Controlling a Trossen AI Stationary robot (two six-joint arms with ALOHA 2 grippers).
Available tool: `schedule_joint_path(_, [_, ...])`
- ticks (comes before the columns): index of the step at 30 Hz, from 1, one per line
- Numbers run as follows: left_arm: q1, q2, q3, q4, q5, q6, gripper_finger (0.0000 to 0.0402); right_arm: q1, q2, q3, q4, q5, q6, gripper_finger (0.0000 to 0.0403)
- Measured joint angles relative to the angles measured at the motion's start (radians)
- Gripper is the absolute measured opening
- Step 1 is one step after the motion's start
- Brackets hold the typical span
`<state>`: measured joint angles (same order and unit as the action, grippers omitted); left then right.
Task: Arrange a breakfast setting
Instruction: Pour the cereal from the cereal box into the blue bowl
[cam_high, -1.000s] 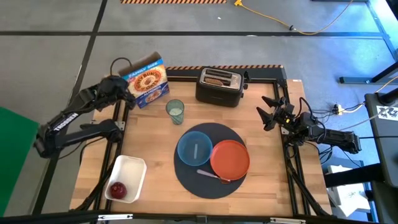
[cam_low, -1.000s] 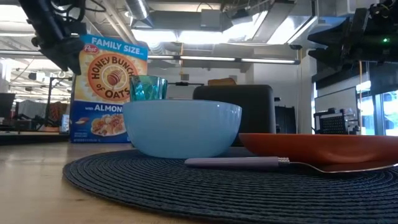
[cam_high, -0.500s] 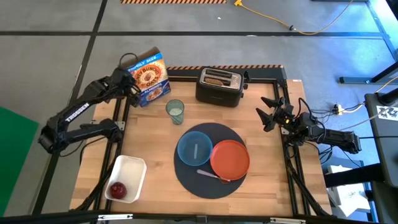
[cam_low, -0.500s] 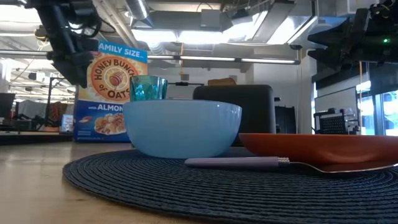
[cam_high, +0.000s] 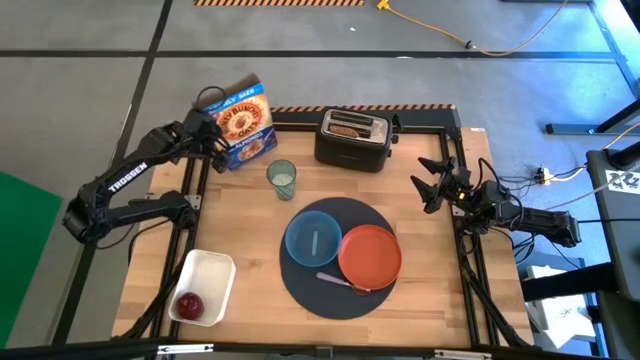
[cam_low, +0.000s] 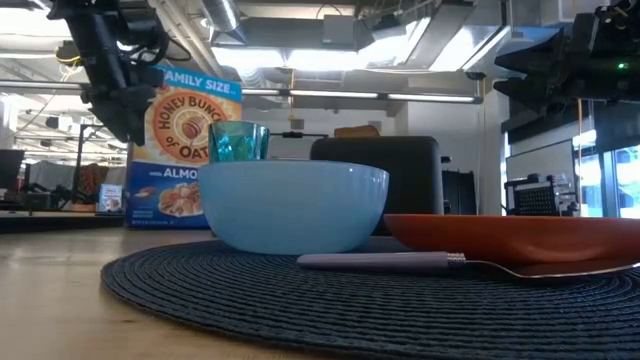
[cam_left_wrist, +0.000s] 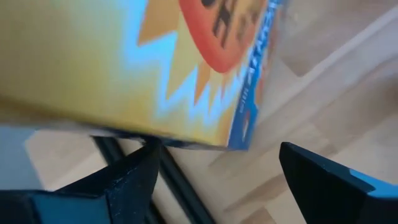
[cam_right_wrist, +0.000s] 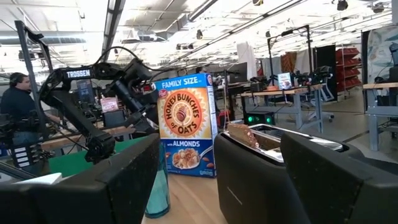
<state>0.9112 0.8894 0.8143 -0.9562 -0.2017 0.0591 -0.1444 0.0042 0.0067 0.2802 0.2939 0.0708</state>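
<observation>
A round dark mat carries the blue bowl, the orange-red plate and the metal spoon, whose bowl end rests on the plate's rim. The greenish glass stands beyond the mat. A toast slice sticks out of the black toaster. The red apple lies in the white tub. My left gripper is open at the left side of a cereal box. My right gripper hangs open at the table's right. My left gripper comes slanting down from the table's left at the cereal box's left edge, fingers wide apart. The box stands on its bottom, leaning slightly right. Whether the fingertips touch the box, I cannot tell.
The toaster stands at the far edge, right of the cereal box. The tub sits at the near left corner. Bare wood lies right of the mat and between tub and glass. A person sits in the room beyond the table.
My left gripper has gone toward the table's far right, up to the cereal box, and sunk a little. The box has shifted slightly right and leans more. My right gripper has kept still.
</observation>
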Motion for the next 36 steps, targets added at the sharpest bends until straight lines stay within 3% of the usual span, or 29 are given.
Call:
schedule_joint_path(11, [-0.060,-0.020,0.000,-0.194,-0.006,-0.160,0.0306,0.000,0.000,0.000,-0.021,0.000,0.017,0.0324])
schedule_joint_path(20, [-0.076,-0.164,0.000,-0.248,0.044,-0.265,0.0306,0.000,0.000,0.000,-0.021,-0.008,0.027,0.0324])
schedule_joint_path(28, [-0.076,-0.307,0.000,-0.229,0.065,-0.236,0.0306,0.000,0.000,0.000,-0.015,-0.030,0.004,0.0324])
schedule_joint_path(36, [-0.076,-0.299,0.000,-0.119,0.178,-0.155,0.0315,0.000,0.000,0.000,0.007,-0.056,-0.010,0.0324])
